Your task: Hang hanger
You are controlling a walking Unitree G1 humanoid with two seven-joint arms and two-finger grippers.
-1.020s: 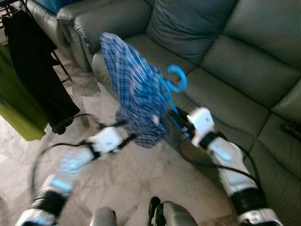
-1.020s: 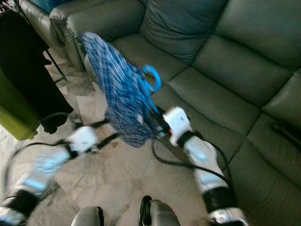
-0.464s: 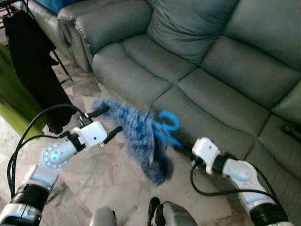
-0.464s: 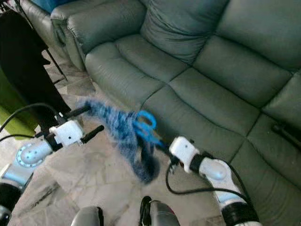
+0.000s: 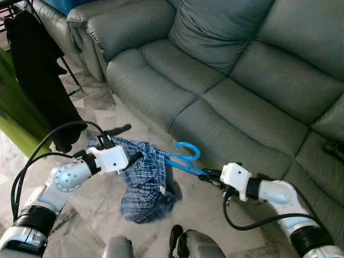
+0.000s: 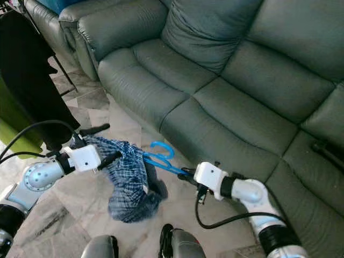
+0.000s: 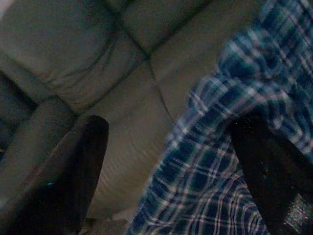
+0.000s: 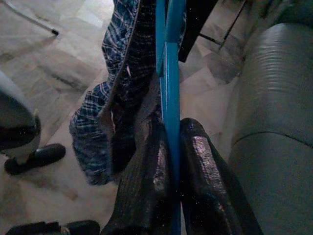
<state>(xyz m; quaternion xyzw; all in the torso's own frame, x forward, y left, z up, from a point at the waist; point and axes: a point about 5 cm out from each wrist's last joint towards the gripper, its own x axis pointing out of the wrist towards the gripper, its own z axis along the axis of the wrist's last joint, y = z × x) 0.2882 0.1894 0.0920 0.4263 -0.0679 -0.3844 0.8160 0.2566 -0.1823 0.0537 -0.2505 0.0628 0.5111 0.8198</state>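
A grey-green leather sofa [image 5: 226, 70] runs across the back of the room, and pale marbled floor tiles [image 5: 102, 105] lie before it. Off to the robot's left hang a black garment [image 5: 40, 75] and a green garment [image 5: 13, 126], close together on what seems to be a rack.

The right gripper [image 5: 207, 176] reaches forward low over the floor, its two black fingers [image 8: 142, 191] pressed together on the shaft of the blue hanger [image 5: 183, 160] — in the right wrist view the blue bar [image 8: 168, 98] runs straight out between them with no gap on either side. The hanger's hook curls up just beyond the jaws, on the sofa side. A blue plaid shirt [image 5: 142, 180] droops from the hanger's far end, bunched and sagging toward the tiles, its lower hem hanging free.

The left gripper [image 5: 126, 142] comes in from the other side at about the same height. Its jaws stand wide apart: one finger [image 7: 63, 181] points clear over the cloth, the other [image 7: 266, 171] lies against or in the plaid folds — whether it presses the fabric cannot be told. The shirt spreads between the two grippers, nearer the left one, with the hanger bridging the gap to the right jaws. A black cable [image 5: 37, 156] loops up from the left arm.
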